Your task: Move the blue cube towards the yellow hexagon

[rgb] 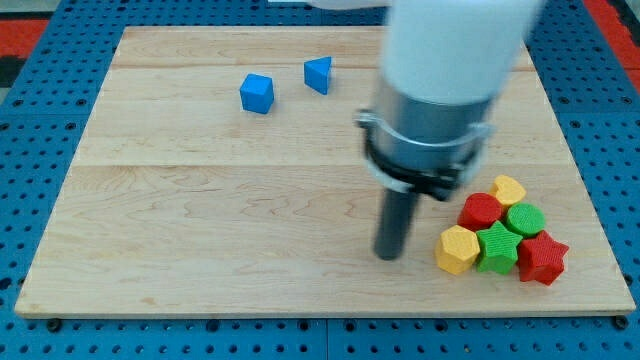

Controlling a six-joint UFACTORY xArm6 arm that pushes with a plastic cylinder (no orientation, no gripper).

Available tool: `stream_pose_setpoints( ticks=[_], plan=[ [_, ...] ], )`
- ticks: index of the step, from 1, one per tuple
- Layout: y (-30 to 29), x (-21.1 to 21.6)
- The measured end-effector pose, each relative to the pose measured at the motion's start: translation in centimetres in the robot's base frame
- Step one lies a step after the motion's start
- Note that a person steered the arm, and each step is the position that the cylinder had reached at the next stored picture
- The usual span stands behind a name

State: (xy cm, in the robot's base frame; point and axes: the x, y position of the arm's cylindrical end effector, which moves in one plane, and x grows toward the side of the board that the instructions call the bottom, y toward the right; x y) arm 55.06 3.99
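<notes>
while it touches no block, my tip [387, 256] seemingly rests just left of the yellow hexagon [458, 249].

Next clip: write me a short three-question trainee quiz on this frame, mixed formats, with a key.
1. True or false: the blue cube touches the yellow hexagon.
2. Which block lies nearest my tip? A) blue cube B) yellow hexagon C) blue triangle
3. Fill in: the green star sits directly at the view's ___ of the yellow hexagon.

Key: 1 false, they lie far apart; 2 B; 3 right.
</notes>
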Motion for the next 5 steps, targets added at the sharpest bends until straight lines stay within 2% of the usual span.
stream_pose_setpoints(
  ticks=[2, 3, 4, 5],
  plan=[
    [-21.3, -10.7],
    [-27.0, -17.8],
    [-23.5, -23.0],
    [-14.3, -24.4]
  ],
)
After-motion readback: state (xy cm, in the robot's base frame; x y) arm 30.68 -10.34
